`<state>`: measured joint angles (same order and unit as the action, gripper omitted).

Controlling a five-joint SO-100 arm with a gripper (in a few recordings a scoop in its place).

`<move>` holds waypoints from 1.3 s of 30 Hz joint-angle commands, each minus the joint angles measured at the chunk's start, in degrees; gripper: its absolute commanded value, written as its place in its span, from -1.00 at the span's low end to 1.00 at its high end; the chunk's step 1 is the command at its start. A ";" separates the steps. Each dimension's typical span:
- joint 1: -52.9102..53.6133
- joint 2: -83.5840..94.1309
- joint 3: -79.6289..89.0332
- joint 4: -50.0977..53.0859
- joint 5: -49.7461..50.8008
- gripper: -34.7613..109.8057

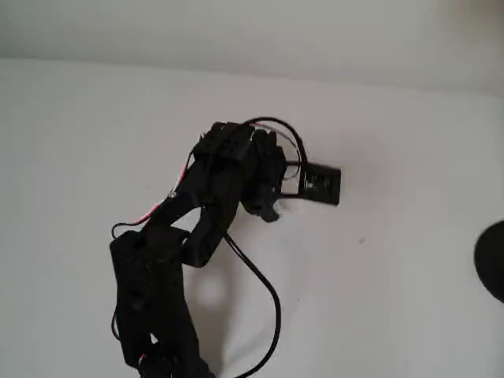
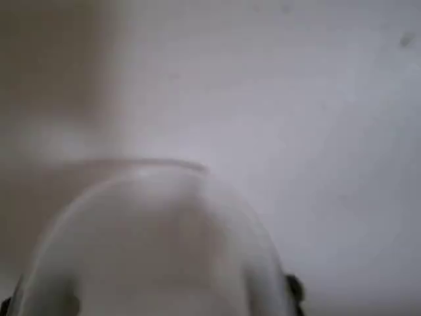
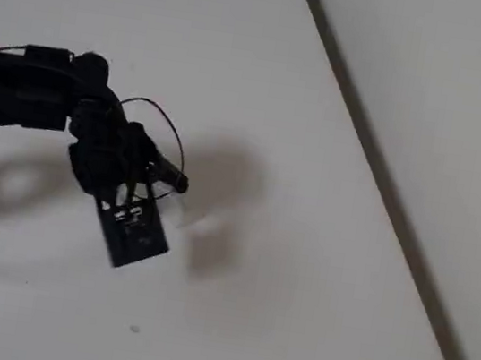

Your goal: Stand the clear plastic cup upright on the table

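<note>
- White and matte, the table (image 1: 394,157) takes up most of the overhead view, with a paler wall along its far edge.
- The black arm (image 1: 157,276) reaches in from the near left of that view, and its gripper (image 1: 264,193) sits near the middle of the table.
- A small black box (the wrist camera, by its look) (image 1: 319,183) sticks out to the right of the gripper.
- The clear plastic cup (image 2: 154,243) fills the lower part of the wrist view as a blurred, whitish dome close to the lens, with a faint curved edge above it.
- In the fixed view the gripper (image 3: 164,178) hangs over the table, a soft shadow to its right.
- The jaws stand a little over half open, and most likely they grip the cup.
- A dark round object (image 1: 492,260) lies at the right edge of the overhead view.
</note>
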<state>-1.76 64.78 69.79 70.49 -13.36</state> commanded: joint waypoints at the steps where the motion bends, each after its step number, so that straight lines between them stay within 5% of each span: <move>1: -0.26 12.39 -0.88 -3.78 -11.16 -0.44; 11: 2.81 27.16 6.94 -21.80 -34.54 -0.43; 23: 3.25 46.76 69.08 -88.33 -58.89 -0.41; 29: 0.35 29.88 81.39 -119.44 -68.03 -0.41; 34: 0.09 -0.53 79.80 -152.23 -73.83 -0.39; 39: -0.88 -16.35 73.30 -161.54 -75.15 -0.36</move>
<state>-1.49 62.75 148.62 -79.98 -86.66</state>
